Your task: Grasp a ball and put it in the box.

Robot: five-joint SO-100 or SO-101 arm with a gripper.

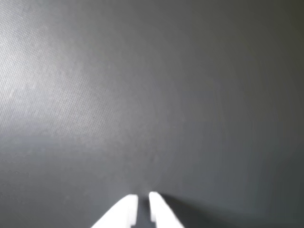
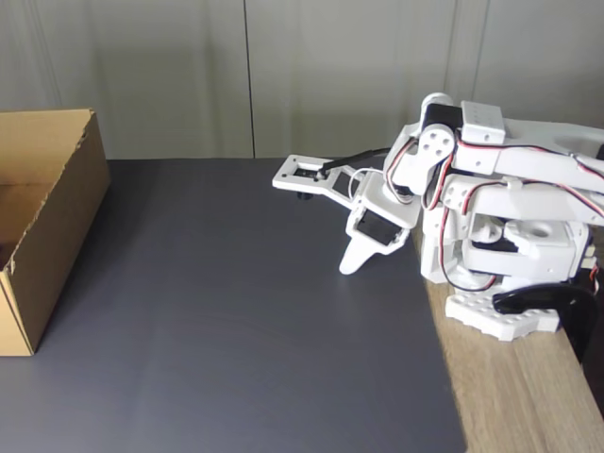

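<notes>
The ball cannot be located on the dark mat in either view, so its bearing from the end effector cannot be determined. The box (image 2: pixel 42 222) stands at the left edge of the fixed view, open side up, with its near corner resting on the dark mat (image 2: pixel 236 311) that covers the desk (image 2: pixel 510 396).

The arm (image 2: pixel 500 217) is folded at the right side, well apart from the box, with the left part of the mat between them. The end effector (image 2: pixel 351 262) is held nearly level just above the mat. In the wrist view the end effector (image 1: pixel 143 197) presents two white tips almost together, with only a narrow gap and nothing between them: clenched and empty. Any transfer to the box would run leftward across the mat.
</notes>
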